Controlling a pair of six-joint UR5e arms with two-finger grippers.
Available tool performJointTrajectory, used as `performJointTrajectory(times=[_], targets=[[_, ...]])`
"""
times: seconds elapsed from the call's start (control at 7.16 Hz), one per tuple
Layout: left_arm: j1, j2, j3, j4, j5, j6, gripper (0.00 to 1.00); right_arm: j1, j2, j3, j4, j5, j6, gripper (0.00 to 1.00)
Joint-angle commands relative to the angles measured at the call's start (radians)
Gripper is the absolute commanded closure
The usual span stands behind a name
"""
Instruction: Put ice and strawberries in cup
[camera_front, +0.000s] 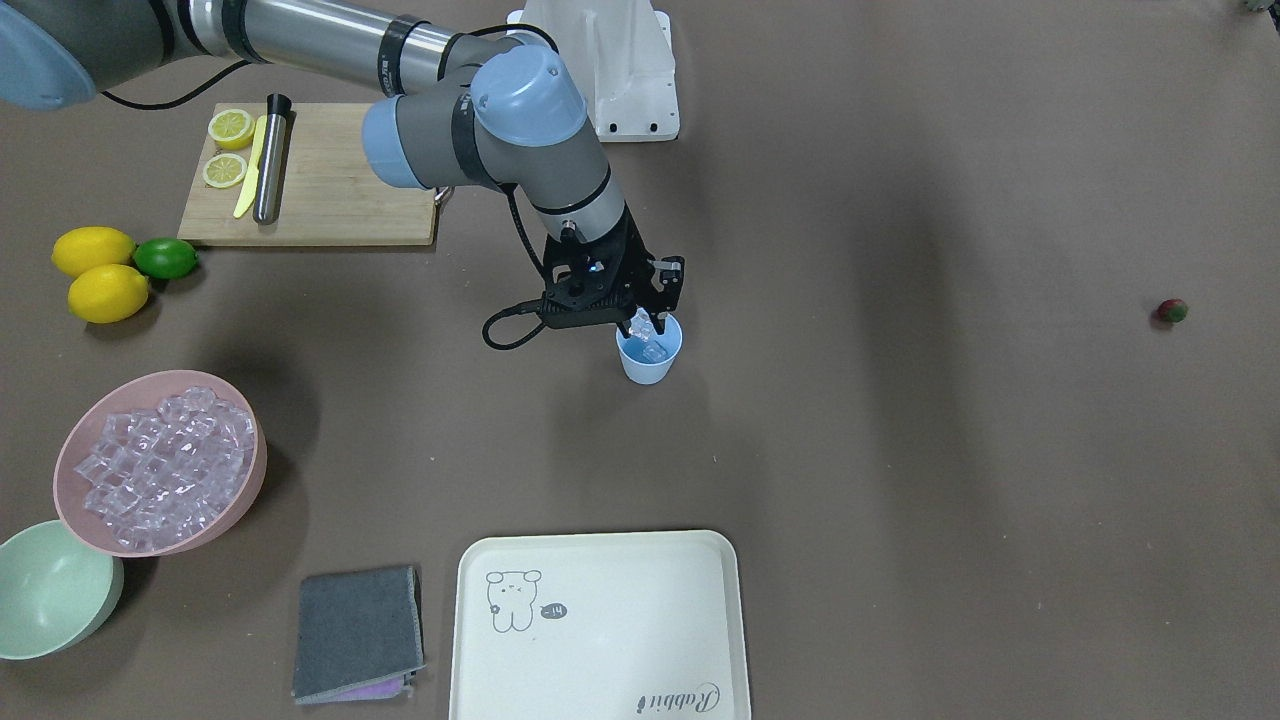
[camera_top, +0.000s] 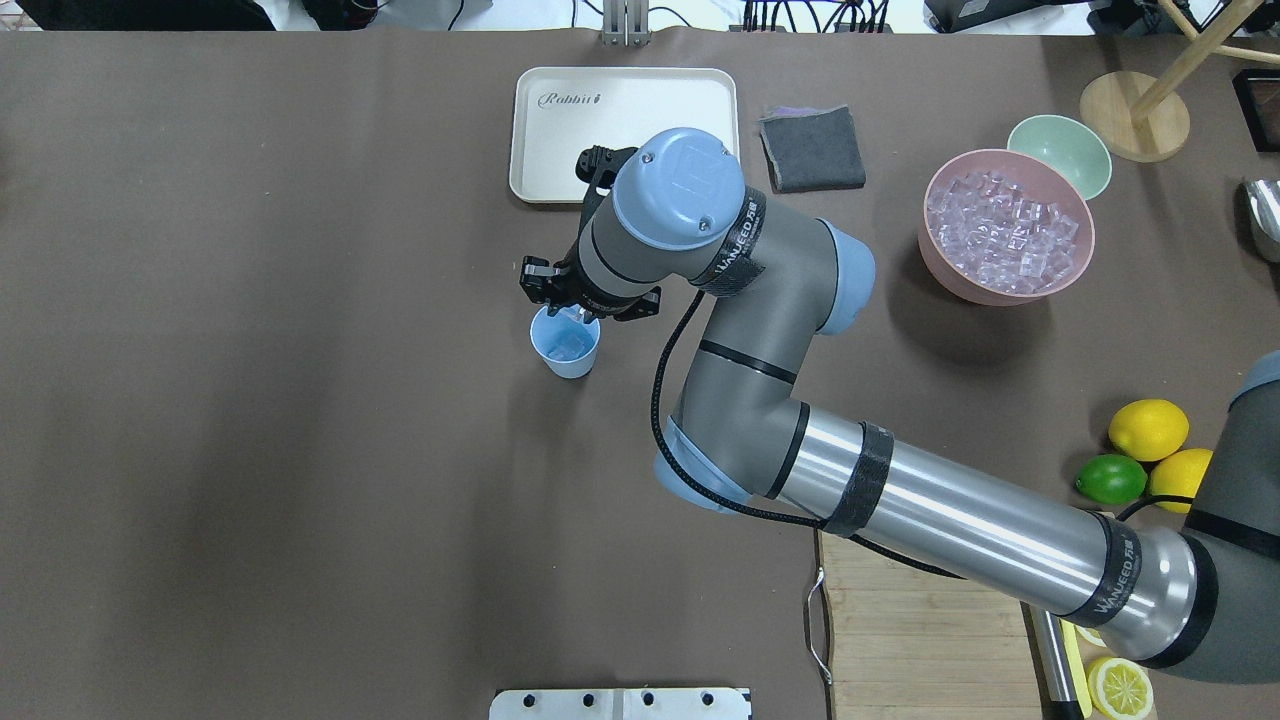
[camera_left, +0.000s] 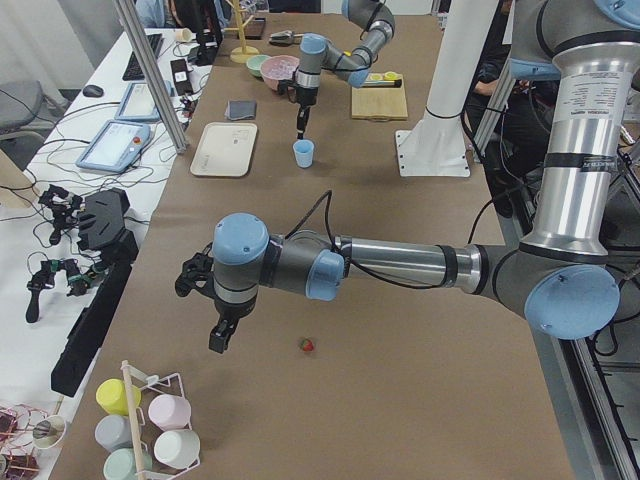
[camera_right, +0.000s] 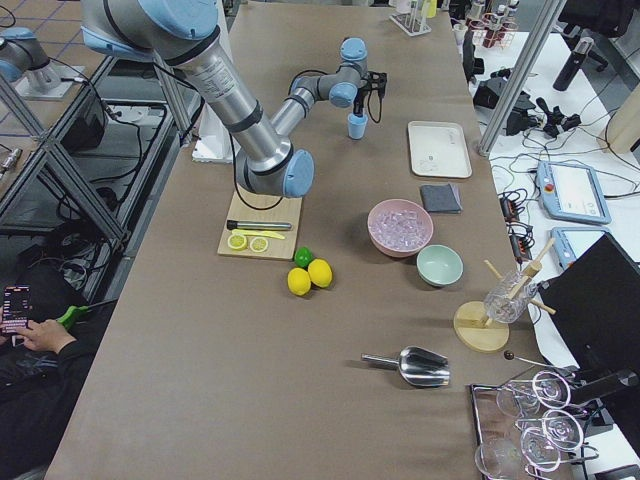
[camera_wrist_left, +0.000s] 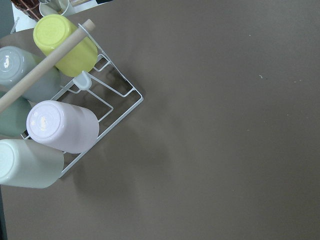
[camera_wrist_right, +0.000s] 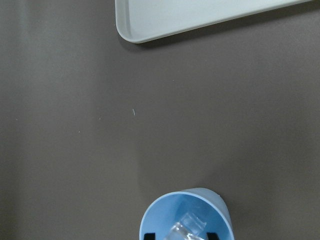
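Letting the cube drop cleanly is what we judge this step needs: we would hold the right gripper (camera_front: 650, 318) centred over the cup (camera_front: 648, 370), low at the rim, and open it without nudging the cup. Its jaws stand narrowly apart with an ice cube (camera_front: 640, 322) between them. We cannot tell whether that cube is pinched or already loose. The cup sits upright directly below this gripper, with another cube (camera_front: 655, 352) lying inside. The pink bowl (camera_front: 252, 478) of spare ice (camera_front: 160, 465) is well apart from it. The strawberry (camera_front: 1172, 310) lies on the table (camera_front: 900, 450), far from the right gripper and near the left gripper (camera_left: 222, 338), beside and below it. We cannot tell whether the left one is open or closed.
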Motion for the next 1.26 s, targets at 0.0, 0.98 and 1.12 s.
performJointTrajectory(times=[0.0,0.98,1.12], targets=[[0.0,-0.002,-0.011,-0.003,0.0,0.0,0.02,0.003,0.001,0.01,-0.003,0.009,0.005,0.0],[0.224,0.209,-0.004,-0.681,-0.074,-0.583,0.02,0.284,-0.369,0.358,-0.114,0.27,-0.286,0.0],[0.272,0.295,-0.002,-0.801,-0.063,-0.65,0.02,0.29,-0.396,0.361,-0.093,0.267,-0.314,0.0]])
